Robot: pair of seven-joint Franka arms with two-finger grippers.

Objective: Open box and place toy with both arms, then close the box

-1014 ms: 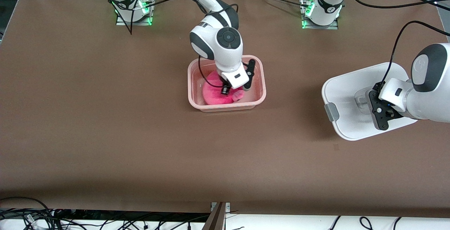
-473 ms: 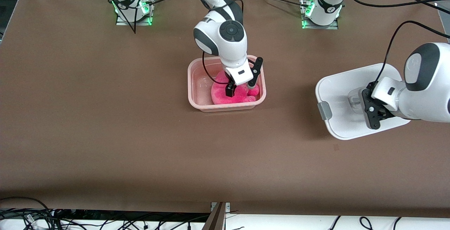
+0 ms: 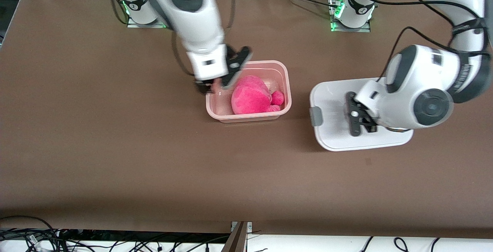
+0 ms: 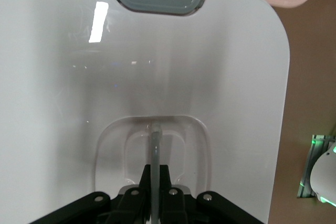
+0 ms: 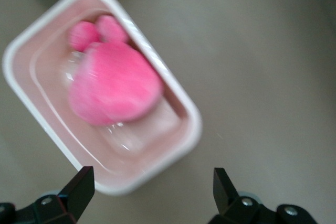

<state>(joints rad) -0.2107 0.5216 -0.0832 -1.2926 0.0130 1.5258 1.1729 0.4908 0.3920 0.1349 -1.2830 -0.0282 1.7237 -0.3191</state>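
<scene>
One toy (image 3: 250, 99) lies in the lidless box (image 3: 246, 118).

Wide open brown worktop (image 3: 115, 148) nearer the camera; right claw (image 3: 223, 76) hanging over the pink box's (image 3: 246, 118) rim, toy (image 3: 252, 99) filling about half of it.

light: bright, even | right wrist view: perhaps motion-blurred

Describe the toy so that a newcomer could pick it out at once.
Start at the brown table and find the open pale pink box near its middle, below the right arm's open end effector. The toy lies inside it. It is the only bright pink plush thing there, round and soft, unlike the hard white lid held beside the box.
</scene>
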